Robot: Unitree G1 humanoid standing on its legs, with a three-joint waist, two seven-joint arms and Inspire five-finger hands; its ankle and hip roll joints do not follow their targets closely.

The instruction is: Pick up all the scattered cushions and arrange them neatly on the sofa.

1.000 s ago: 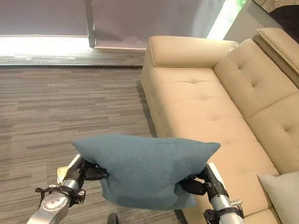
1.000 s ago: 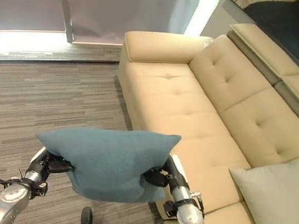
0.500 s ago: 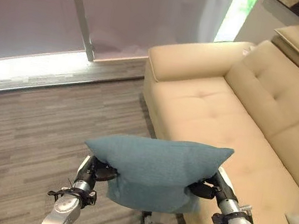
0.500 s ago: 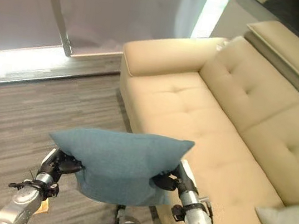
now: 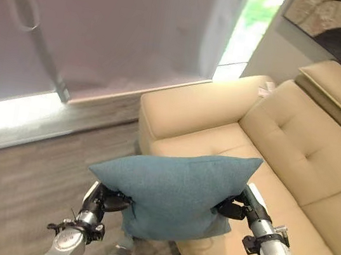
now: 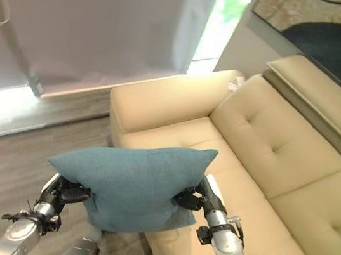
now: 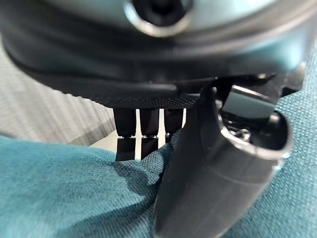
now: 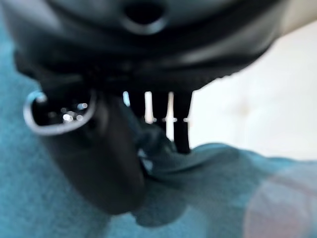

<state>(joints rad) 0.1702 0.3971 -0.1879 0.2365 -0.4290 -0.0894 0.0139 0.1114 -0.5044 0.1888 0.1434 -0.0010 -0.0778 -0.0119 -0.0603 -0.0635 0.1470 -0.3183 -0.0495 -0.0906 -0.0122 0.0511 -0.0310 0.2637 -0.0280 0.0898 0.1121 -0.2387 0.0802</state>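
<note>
L hand (image 5: pixel 110 199) + R hand (image 5: pixel 230 207) pinch teal cushion (image 5: pixel 177 192); wrist views show thumbs clamping fabric; sofa (image 5: pixel 295 152) beyond.

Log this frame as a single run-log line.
left hand: pinching teal cushion | right hand: pinching it too | cushion: held in air at beige sofa front edge | not yet placed

A living room: a tufted beige sofa (image 5: pixel 294 159) on grey wood-look flooring (image 5: pixel 15 175), a drawn roller blind (image 5: pixel 109 22), framed artwork (image 6: pixel 326 29) above.
</note>
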